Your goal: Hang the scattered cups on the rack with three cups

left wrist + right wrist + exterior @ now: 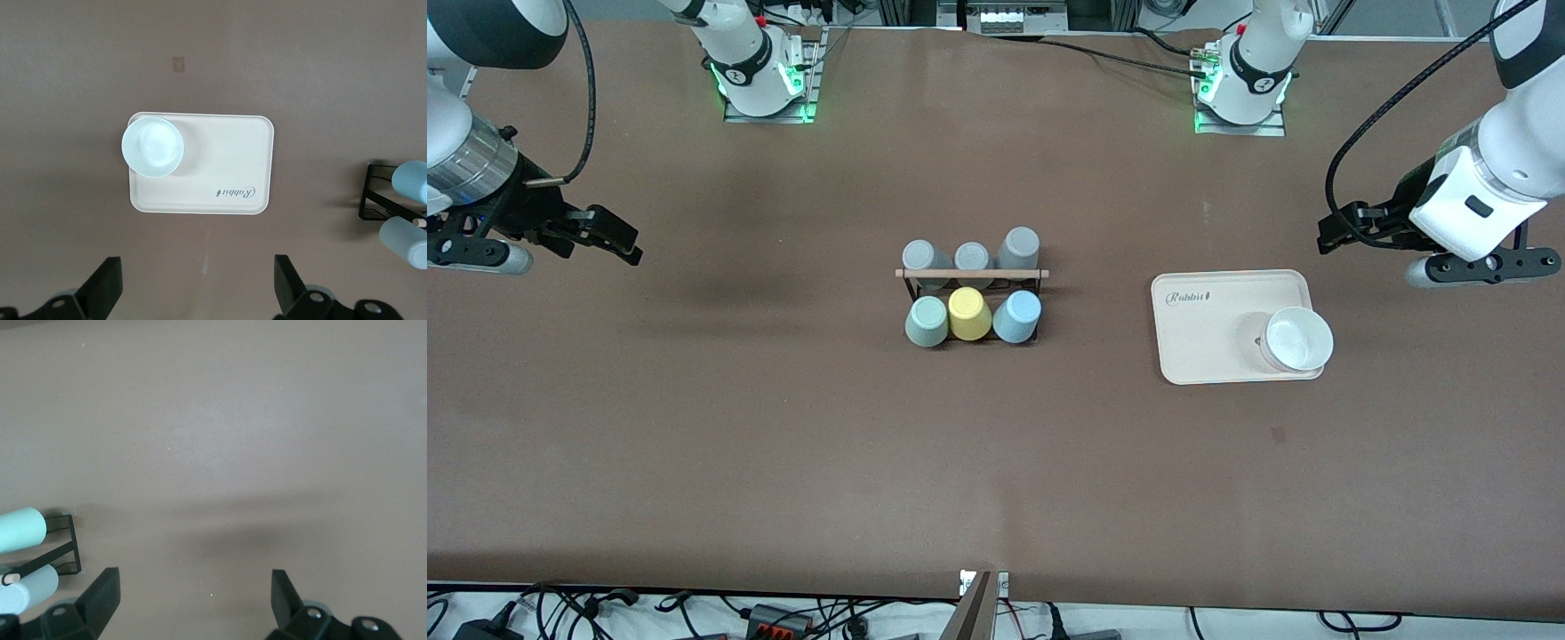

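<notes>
My work surface is a wide brown table [783, 427], matte and evenly lit, with soft shadows — one darker smudge lies toward my right arm's end. Along the edge nearest the front camera runs a pale strip strewn with black cables [605, 609] — more cables [1120, 53] trail at the table's top edge.

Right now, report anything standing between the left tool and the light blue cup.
The cream tray holding a white cup lies on the table between the open left tool and the light blue cup, which sits on the rack beside the yellow cup. The right tool waits, open, at its end.
</notes>
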{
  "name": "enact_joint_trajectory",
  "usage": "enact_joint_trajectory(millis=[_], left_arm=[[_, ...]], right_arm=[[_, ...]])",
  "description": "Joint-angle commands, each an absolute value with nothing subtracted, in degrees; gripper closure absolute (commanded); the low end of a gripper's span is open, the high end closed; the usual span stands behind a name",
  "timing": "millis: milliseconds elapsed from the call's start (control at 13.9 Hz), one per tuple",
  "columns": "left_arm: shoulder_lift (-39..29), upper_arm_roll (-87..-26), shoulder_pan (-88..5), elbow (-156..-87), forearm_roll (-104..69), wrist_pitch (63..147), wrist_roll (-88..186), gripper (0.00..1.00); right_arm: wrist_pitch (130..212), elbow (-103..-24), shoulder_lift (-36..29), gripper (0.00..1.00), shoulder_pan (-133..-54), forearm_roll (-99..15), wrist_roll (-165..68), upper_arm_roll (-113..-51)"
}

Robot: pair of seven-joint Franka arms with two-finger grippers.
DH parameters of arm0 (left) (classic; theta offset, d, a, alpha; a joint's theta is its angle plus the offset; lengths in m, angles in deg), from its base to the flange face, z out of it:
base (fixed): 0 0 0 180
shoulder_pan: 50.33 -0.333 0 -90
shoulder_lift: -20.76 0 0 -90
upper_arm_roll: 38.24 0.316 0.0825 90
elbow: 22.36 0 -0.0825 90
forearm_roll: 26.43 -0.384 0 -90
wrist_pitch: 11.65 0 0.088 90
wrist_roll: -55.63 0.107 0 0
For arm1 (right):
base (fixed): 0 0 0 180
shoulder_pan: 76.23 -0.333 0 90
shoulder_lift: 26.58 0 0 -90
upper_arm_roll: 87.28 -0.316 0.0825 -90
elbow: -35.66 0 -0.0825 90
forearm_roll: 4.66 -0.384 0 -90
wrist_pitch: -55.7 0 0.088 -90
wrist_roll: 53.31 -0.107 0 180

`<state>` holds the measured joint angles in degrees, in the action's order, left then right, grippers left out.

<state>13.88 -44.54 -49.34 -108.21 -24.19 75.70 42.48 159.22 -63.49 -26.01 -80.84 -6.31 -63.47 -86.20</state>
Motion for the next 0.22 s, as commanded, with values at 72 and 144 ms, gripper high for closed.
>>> enact_joint_trajectory(millis=[72,144], left_arm=[[15.31,-44.48,-49.36,-109.54,-23.35,75.54,43.59,0.0],[15.31,-44.66,-49.27,-109.46,-23.44,75.54,43.59,0.0]], right_arm=[[157.65,-61.55,-24.74,0.0,-80.01,-5.72,-62.45,-86.4],[157.91,-61.46,-24.74,0.0,-79.57,-5.72,-62.28,-86.4]])
